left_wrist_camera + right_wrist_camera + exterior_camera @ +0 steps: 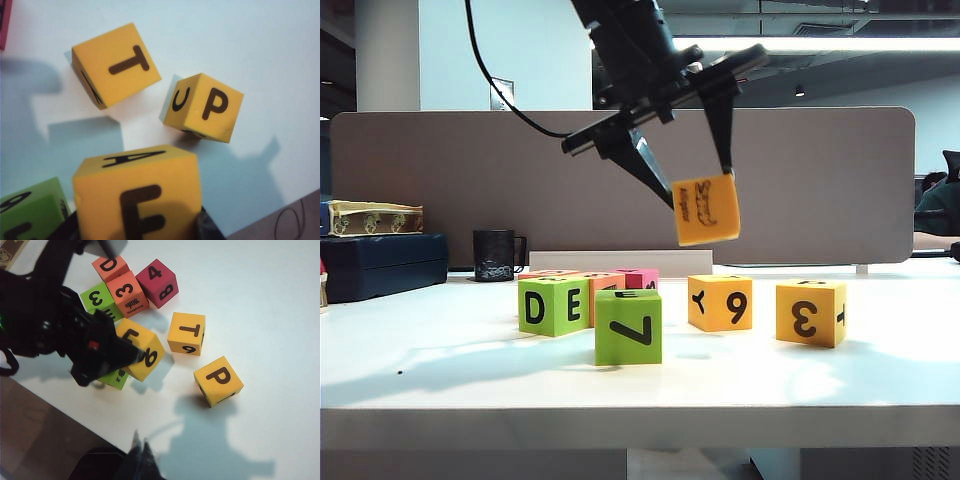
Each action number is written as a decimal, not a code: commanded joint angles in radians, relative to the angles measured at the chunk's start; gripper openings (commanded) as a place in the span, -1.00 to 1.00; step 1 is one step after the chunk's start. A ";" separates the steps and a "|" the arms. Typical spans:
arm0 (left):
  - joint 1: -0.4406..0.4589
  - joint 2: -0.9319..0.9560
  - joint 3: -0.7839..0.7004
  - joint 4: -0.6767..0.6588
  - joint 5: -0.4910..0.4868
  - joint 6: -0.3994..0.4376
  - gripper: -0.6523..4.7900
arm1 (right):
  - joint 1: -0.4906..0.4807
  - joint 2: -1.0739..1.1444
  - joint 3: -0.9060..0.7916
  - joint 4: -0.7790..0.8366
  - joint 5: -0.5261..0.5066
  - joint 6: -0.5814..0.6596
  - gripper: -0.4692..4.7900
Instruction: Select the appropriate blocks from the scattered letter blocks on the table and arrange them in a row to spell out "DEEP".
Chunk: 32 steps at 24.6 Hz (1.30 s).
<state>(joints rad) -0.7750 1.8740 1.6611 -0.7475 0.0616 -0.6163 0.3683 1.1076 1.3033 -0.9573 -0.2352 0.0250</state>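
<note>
My left gripper (702, 195) hangs high above the table (440, 380), shut on an orange cube with an alligator picture (706, 211). The left wrist view shows that cube's E face (137, 197) between the dark fingers (210, 227). Below stand the orange P cube (204, 107) (217, 380), showing a 3 in the exterior view (810, 312), and the green 7 cube (628, 326). The salmon D cube (110, 266) sits at the back of the cluster. My right gripper (142, 450) is shut and empty near the table edge, apart from the blocks.
Other cubes: orange T/9 (720, 302) (186, 332), green D-E (553, 305), salmon 3 (127, 292), pink 4-B (160, 282). A black mug (495, 255) and a dark blue box (380, 262) stand back left. A grey partition (820, 180) closes off the rear.
</note>
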 commanded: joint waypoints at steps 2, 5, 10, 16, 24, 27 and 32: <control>-0.025 0.027 0.000 0.000 -0.043 -0.057 0.10 | 0.001 -0.003 0.004 0.004 0.000 -0.003 -0.82; -0.036 0.048 -0.001 0.005 -0.053 -0.081 0.11 | 0.001 -0.003 0.004 -0.015 0.000 -0.003 -0.82; -0.042 0.092 -0.004 0.000 -0.069 -0.131 0.11 | 0.001 -0.003 0.004 -0.047 0.000 -0.003 -0.82; -0.048 0.122 -0.050 0.001 -0.069 -0.183 0.11 | 0.001 -0.003 0.004 -0.050 -0.003 -0.003 -0.82; -0.048 0.124 -0.061 0.015 -0.058 -0.183 0.15 | 0.001 -0.003 0.004 -0.042 -0.003 -0.003 -0.82; -0.048 0.124 -0.061 0.023 -0.036 -0.181 0.15 | 0.001 -0.003 0.004 -0.037 -0.003 -0.003 -0.82; -0.048 0.124 -0.060 0.024 -0.031 -0.180 0.15 | 0.001 -0.003 0.004 -0.036 -0.003 -0.003 -0.82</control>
<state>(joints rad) -0.8200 2.0010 1.5993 -0.7288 0.0254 -0.7982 0.3683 1.1072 1.3033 -1.0077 -0.2359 0.0250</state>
